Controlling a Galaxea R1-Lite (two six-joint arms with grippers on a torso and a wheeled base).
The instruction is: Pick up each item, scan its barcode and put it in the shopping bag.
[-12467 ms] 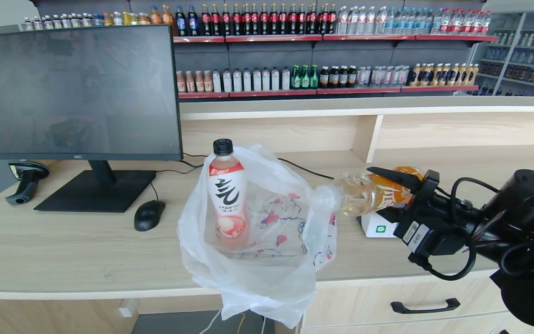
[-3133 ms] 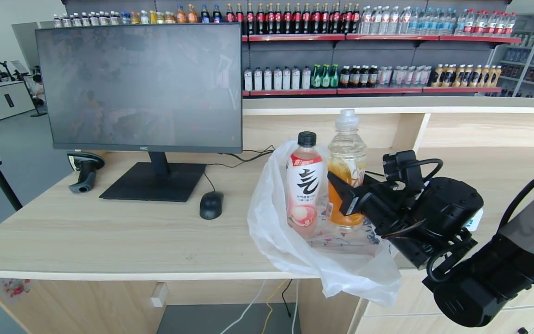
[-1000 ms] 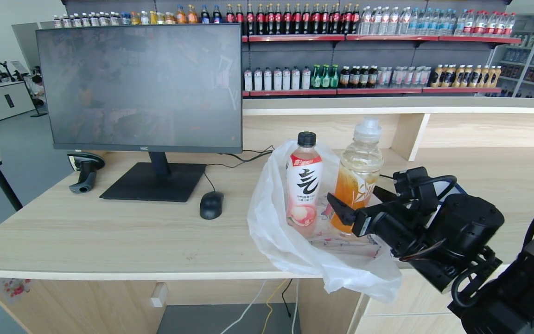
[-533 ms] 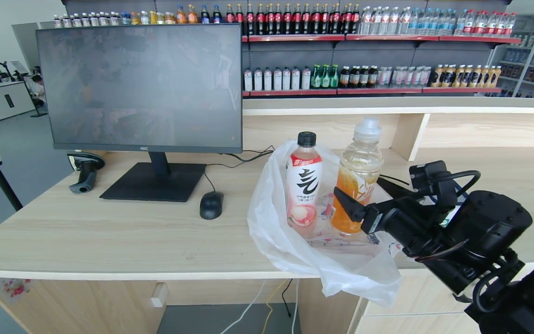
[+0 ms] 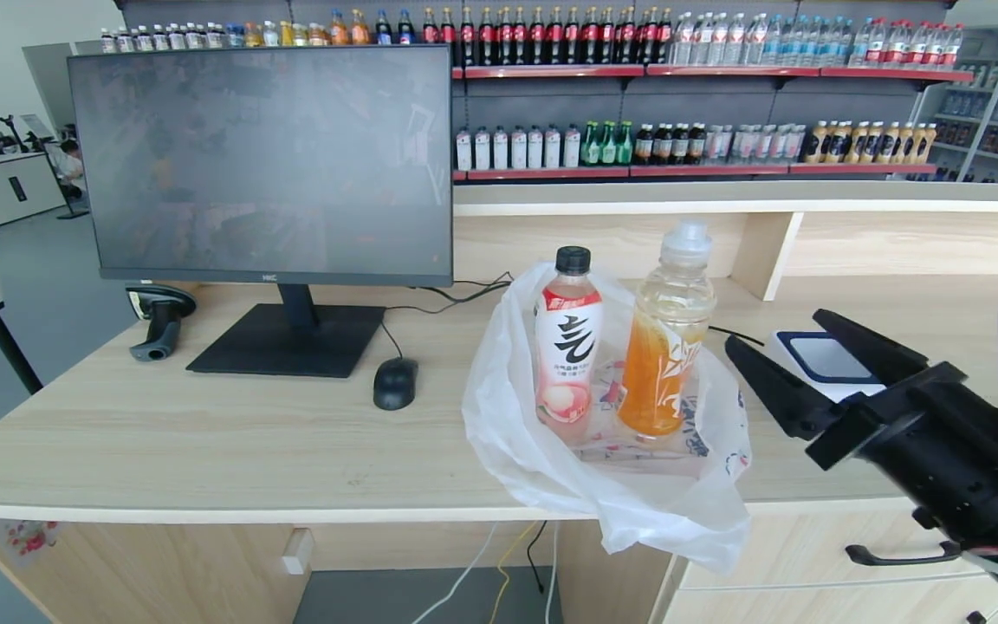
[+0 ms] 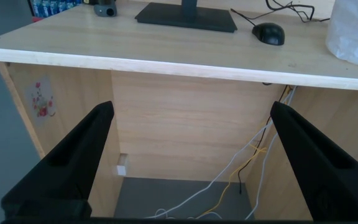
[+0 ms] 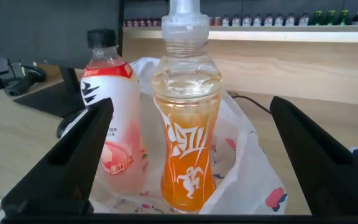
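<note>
Orange bottle (image 5: 665, 347) upright in bag (image 5: 534, 464); right pincer (image 5: 774, 329) spread, near, apart.

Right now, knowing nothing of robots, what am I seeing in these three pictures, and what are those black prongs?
This is a two-armed robot at a shop checkout. The wide picture comes from a camera on its head; the other two from cameras on its wrists. The black prongs are gripper fingers: the right gripper and left gripper are both open, holding nothing. On the pale wooden counter stands a thin white plastic shopping bag holding an upright pink bottle with a black cap and an orange drink bottle.
</note>
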